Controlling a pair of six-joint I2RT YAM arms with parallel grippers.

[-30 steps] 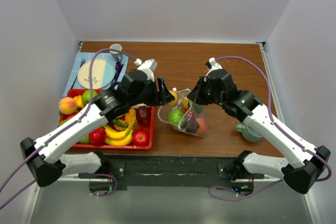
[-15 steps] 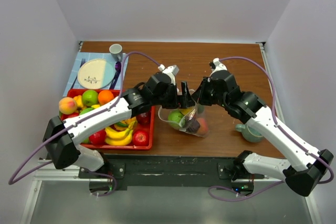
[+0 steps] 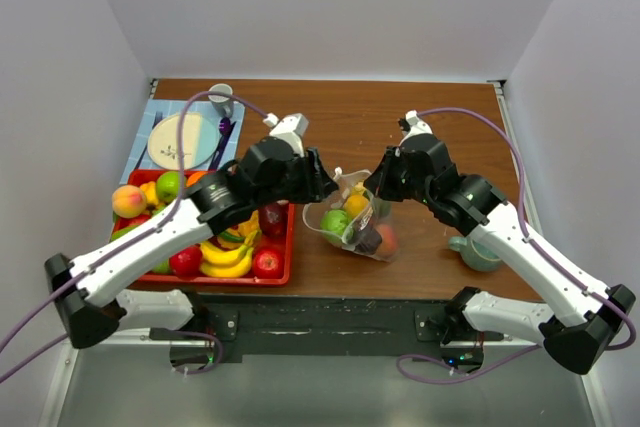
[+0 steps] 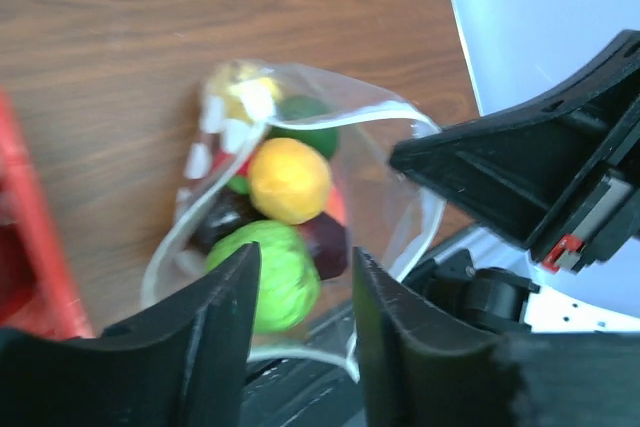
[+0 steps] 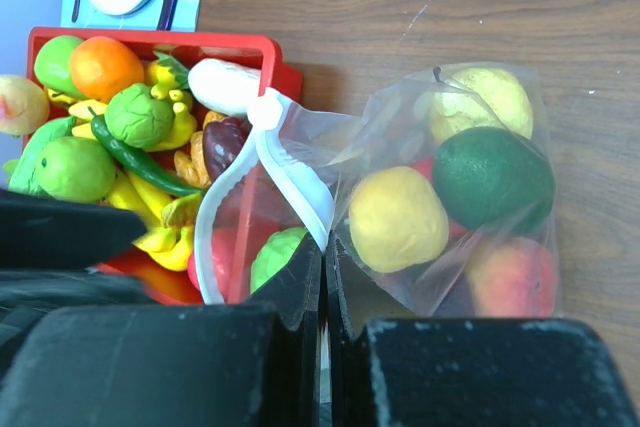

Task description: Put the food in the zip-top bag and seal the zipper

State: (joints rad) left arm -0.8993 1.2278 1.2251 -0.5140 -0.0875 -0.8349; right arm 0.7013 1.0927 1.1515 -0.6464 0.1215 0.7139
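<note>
Above zip-top bag (image 4: 385,182), left gripper (image 4: 303,272) apart, empty; right gripper (image 5: 323,247) clamped on rim. Hold mouth wide, steady, for next drop-in.

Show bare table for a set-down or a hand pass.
Free: the far strip of table from the cup to the right edge, behind both arms; a smaller patch between the zip-top bag and the green mug, beside the right arm. Crowded: the red tray, and over the bag, where the left tool hangs.
</note>
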